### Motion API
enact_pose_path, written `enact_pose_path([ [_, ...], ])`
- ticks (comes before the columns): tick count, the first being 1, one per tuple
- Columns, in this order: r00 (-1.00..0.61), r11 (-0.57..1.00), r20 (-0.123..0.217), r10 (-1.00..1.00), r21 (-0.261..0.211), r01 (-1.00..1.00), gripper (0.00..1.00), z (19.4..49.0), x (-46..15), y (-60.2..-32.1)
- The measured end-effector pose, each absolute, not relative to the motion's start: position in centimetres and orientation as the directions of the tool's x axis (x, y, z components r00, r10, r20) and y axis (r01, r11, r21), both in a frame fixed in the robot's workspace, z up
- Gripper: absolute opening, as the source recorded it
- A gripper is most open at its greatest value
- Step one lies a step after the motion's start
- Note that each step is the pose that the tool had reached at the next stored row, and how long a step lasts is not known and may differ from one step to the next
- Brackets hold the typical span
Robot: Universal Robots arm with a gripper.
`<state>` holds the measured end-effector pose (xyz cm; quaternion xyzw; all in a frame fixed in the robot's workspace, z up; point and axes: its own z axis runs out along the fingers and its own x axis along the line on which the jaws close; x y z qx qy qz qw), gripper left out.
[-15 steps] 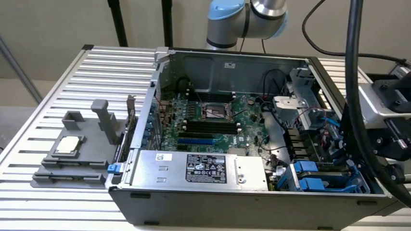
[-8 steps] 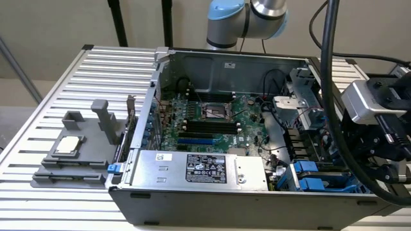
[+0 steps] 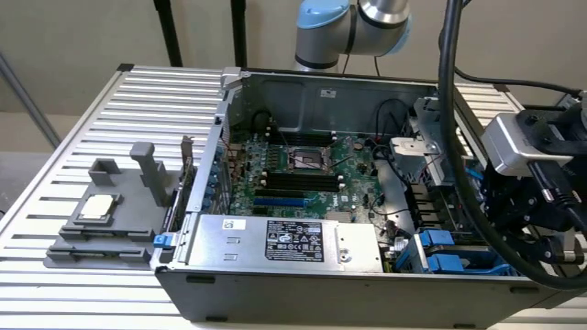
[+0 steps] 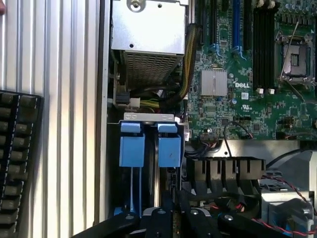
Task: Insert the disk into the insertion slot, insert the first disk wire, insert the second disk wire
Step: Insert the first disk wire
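Black fingers (image 4: 159, 219) of the gripper (image 4: 171, 220), shut on something thin, hover near the silver-grey disk's bright blue plastic carrier (image 4: 169, 148), seemingly not yet seated in the grey metal insertion slot (image 4: 148, 117). Disk insertion looks unfinished; any push must stay straight.

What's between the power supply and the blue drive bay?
Black and yellow cables run between power supply and bay, seen in the wrist view.

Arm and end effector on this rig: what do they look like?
Silver-grey arm with light-blue joint caps. Black end effector, a grey camera box mounted on it, and thick black cables running down to it.
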<state>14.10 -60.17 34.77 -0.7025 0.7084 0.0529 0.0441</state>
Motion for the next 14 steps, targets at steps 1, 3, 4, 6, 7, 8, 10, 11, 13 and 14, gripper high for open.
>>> enact_pose_path([
  [1,-0.010,0.008,-0.126,-0.992,0.013,-1.000,0.16,34.8,14.1,-60.2],
  [3,-0.010,0.009,-0.110,-0.994,0.013,-1.000,0.16,34.8,14.0,-60.1],
  [4,-0.010,0.009,-0.106,-0.994,0.013,-1.000,0.16,34.8,14.0,-60.1],
  [6,-0.011,0.010,-0.101,-0.995,0.013,-1.000,0.16,34.8,13.9,-59.9],
  [7,-0.011,0.010,-0.100,-0.995,0.013,-1.000,0.16,34.8,13.9,-59.8],
  [8,-0.011,0.010,-0.098,-0.995,0.013,-1.000,0.16,34.8,13.9,-59.6],
  [10,-0.011,0.010,-0.094,-0.996,0.013,-1.000,0.16,34.8,13.9,-59.1],
  [11,-0.011,0.010,-0.091,-0.996,0.013,-1.000,0.16,34.8,13.9,-58.9],
  [13,-0.012,0.011,-0.087,-0.996,0.013,-1.000,0.16,34.8,13.9,-58.4],
  [14,-0.013,0.011,-0.086,-0.996,0.013,-1.000,0.16,34.8,13.9,-58.3],
])
